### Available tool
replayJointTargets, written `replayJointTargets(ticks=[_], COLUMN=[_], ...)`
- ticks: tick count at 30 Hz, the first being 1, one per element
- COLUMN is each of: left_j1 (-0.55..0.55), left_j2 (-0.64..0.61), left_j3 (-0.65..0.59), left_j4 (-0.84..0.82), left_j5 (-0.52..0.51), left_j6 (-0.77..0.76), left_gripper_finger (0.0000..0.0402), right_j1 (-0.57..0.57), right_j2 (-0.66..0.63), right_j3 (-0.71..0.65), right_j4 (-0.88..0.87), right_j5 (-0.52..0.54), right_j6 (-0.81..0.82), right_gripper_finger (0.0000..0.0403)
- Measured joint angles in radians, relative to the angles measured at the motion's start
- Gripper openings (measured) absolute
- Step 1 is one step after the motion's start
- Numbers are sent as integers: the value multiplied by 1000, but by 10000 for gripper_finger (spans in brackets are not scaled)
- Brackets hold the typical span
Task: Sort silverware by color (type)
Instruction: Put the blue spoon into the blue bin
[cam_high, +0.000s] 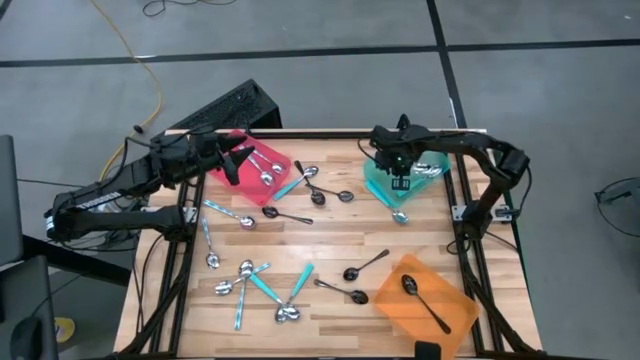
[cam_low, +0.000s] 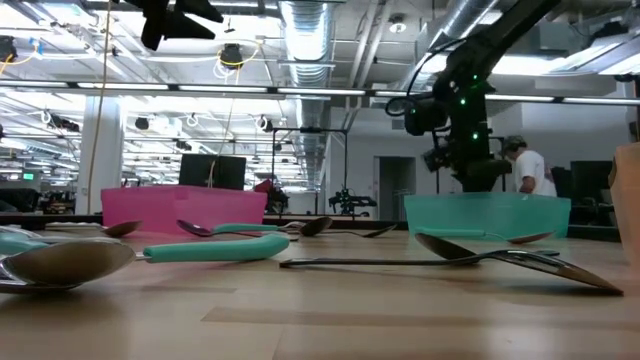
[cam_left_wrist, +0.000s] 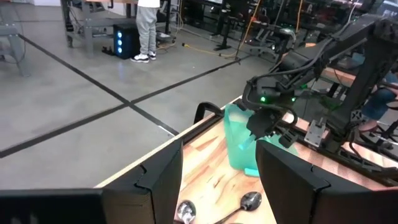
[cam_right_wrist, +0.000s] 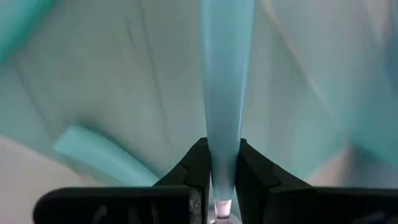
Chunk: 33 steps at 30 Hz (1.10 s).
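A pale wooden counter (cam_high: 330, 300) stands on grey floor in an open workshop. Three trays sit on it: red (cam_high: 262, 172), teal (cam_high: 385, 186), orange (cam_high: 425, 300). Spoons (cam_high: 262, 285) are scattered mid-counter. The right gripper (cam_right_wrist: 221, 180) has its jaws clamped on a teal-handled spoon (cam_right_wrist: 225, 74) over the teal tray; the left gripper (cam_left_wrist: 217, 186) has its jaws spread, empty.

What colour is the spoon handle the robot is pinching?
Teal-blue handle, clearest in the right wrist view, in the right gripper.

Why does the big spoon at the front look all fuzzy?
Low view: the shiny silver spoon lies too near the lens, so it blurs. Right wrist view: the right gripper pinches a teal-blue spoon handle; everything is soft teal.
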Motion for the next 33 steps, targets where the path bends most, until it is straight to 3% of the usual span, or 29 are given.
replayJointTargets(ticks=[8,19,33], left_j1=[0,0,0], left_j2=[0,1,0], left_j3=[0,0,0], left_j4=[-22,-20,-20], left_j5=[-2,-47,-53], left_j6=[-8,-7,-12], left_gripper_finger=[187,187,187], right_j1=[-37,-36,-57], right_j2=[-10,-10,-10], right_j3=[-55,-154,-159], right_j4=[103,231,285], right_j5=[-74,-93,-153], right_j6=[10,19,15], right_gripper_finger=[70,70,71])
